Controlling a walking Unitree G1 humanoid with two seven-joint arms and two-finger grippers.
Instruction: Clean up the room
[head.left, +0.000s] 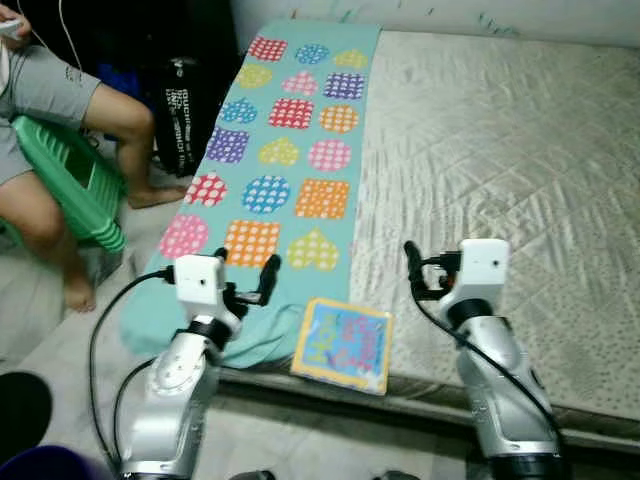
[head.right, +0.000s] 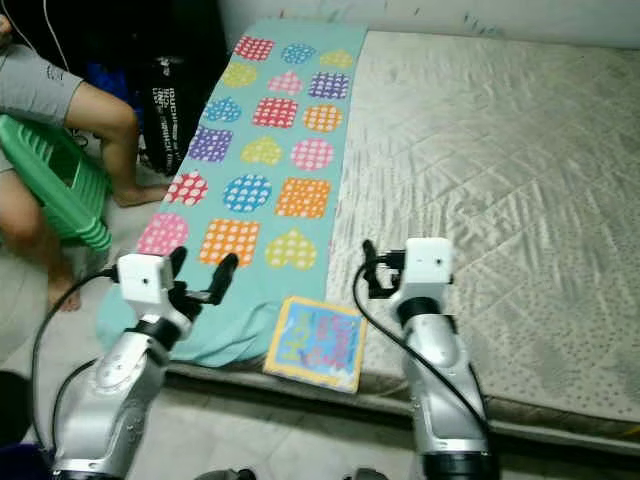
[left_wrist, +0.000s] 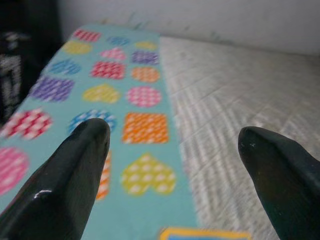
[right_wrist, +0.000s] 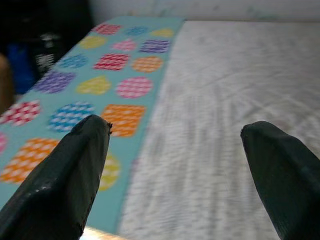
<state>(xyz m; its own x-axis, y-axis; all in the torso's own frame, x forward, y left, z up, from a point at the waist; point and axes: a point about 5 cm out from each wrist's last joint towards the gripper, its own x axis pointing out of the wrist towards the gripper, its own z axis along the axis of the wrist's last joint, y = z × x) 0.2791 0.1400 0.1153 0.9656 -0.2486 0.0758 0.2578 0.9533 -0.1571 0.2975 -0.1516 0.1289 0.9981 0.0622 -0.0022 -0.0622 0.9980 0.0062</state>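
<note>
Person (head.left: 50, 110) sat on green plastic chair (head.left: 70, 185) at 10 o'clock, bare feet on floor (head.left: 40, 300). Black bag (head.left: 185, 110) stood beside them at 11 o'clock.

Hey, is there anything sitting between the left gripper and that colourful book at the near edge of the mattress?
Nothing visible does. The left gripper hangs open over the teal patterned blanket, and the book lies just beside it at the mattress edge, with only flat blanket between them. The right gripper, also open, is on the book's other side.

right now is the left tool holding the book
No, the left tool is open above the teal blanket, apart from the book.
</note>
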